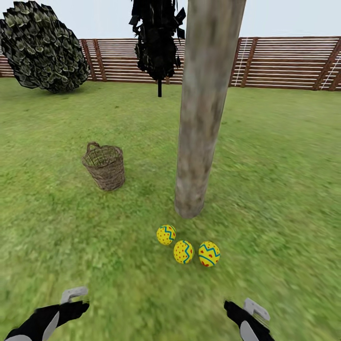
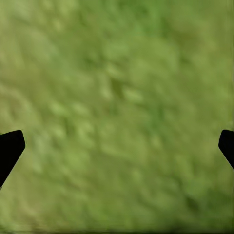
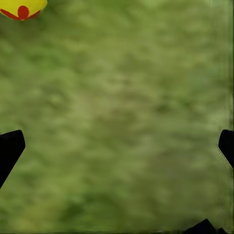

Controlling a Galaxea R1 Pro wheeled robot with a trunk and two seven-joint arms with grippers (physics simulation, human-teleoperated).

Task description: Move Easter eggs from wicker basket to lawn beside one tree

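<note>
All three Easter eggs (image 1: 188, 247) lie on the lawn (image 1: 284, 189) in a short row just in front of the foot of the tree (image 1: 199, 142), close together and near the trunk but not touching it. The wicker basket (image 1: 104, 166) stands upright on the grass to the left of the trunk, apart from the eggs, and through its open weave I can make out nothing inside, so I judge the job not yet done.

My left hand (image 1: 71, 303) and my right hand (image 1: 244, 310) hang low over bare grass on my side of the eggs, both spread wide and holding nothing; the left wrist view shows my fingertips (image 2: 10, 148) far apart over plain turf. In the right wrist view the edge of one egg (image 3: 22, 8) peeps in at the rim.

When I shift one, I expect these eggs to be light, hard and smooth, apt to roll or squirt out of a pinch. I would take one across its widest middle, fingers on opposite sides, closing gently, and set it down rather than drop it, since it could trundle off across the flat grass
</note>
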